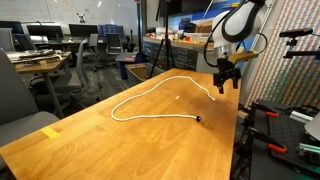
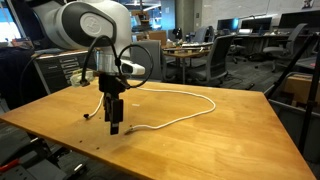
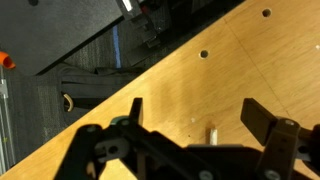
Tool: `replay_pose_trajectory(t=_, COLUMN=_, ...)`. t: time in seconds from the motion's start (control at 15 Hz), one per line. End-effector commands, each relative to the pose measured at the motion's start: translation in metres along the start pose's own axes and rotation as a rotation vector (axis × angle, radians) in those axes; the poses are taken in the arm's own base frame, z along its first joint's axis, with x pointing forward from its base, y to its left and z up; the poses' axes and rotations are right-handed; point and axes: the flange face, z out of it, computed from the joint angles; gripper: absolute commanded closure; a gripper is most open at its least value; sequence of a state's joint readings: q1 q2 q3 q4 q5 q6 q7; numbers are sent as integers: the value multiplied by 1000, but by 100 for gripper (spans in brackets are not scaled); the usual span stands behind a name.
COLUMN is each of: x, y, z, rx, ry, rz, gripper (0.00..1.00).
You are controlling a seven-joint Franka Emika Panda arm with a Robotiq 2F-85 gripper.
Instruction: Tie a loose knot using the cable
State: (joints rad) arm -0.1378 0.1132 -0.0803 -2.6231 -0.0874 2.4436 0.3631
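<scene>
Your gripper (image 2: 113, 128) hung w/ fingers pointing down, just over the wooden table (image 2: 200, 150), near one edge of it. In the wrist view the gripper (image 3: 193, 104) had its two fingers wide apart and nothing was btw them, so it was released, not grasping.

The cable (image 1: 160, 117) lay flat on the table as one big open loop, not crossed over itself as far as the exterior views showed. In an exterior view one dark plug end (image 1: 198, 119) was on the tabletop, nearer to the camera than the gripper (image 1: 226, 84) and apart from it. In an exterior view the cable (image 2: 213, 103) ran away from the gripper across the table and curved back; its nearest part was just beside the fingertips, but I could not tell if it touched them.

In the wrist view a short white piece (image 3: 212, 132) was on the wood below the fingers; prob. the cable, but too blurred to be sure.
</scene>
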Motion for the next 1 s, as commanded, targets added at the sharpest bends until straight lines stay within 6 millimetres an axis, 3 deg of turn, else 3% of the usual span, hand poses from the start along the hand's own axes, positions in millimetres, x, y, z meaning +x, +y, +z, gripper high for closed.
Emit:
replay_pose_trajectory(t=0.0, x=12, y=-17, z=-13, rx=7, ry=144, rz=114, gripper=0)
replay_pose_trajectory(t=0.27, x=37, y=-24, z=-18, rx=-26, ry=282, rz=264, gripper=0)
replay_pose_trajectory(t=0.47, x=51, y=-22, z=5, rx=-102, ry=288, rz=353, gripper=0)
replay_pose_trajectory(t=0.67, x=49, y=-23, z=34, rx=-95, ry=224, rz=321, gripper=0)
replay_pose_trajectory(t=0.73, x=43, y=-18, z=22, rx=-110, ry=232, rz=335, gripper=0)
replay_pose_trajectory(t=0.93, x=45, y=-21, z=40, rx=-116, ry=212, rz=330, gripper=0)
